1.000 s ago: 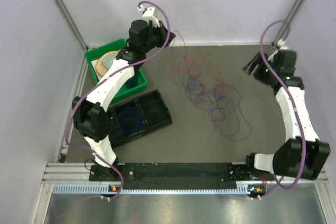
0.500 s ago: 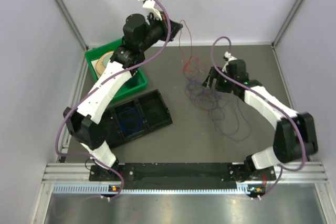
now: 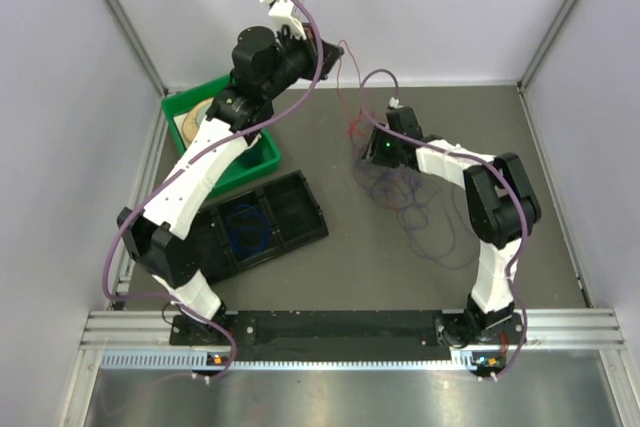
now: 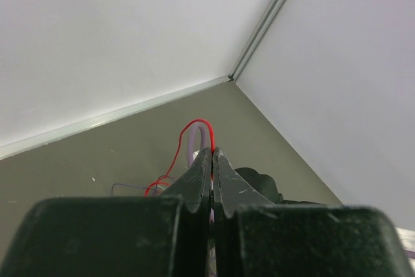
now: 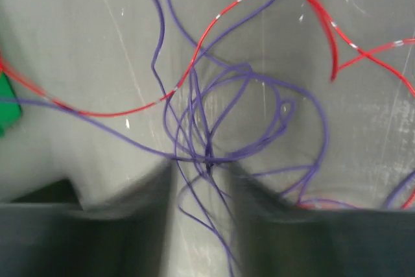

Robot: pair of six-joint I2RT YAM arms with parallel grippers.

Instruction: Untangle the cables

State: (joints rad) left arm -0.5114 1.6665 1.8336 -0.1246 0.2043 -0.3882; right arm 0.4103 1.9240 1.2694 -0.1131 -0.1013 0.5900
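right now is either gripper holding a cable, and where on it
The left gripper pinches the red cable at a bend in the strand. The right gripper is closing on the purple cables, gripping none yet.

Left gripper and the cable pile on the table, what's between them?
A red cable, pinched in the shut left gripper, runs down to the cable pile. The top view shows the stretch; the left wrist view shows its upper end.

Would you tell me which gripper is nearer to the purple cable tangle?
The right gripper: it is directly over the purple cable tangle, strands between its jaws. The left gripper is raised by the back wall, pinching the red cable.
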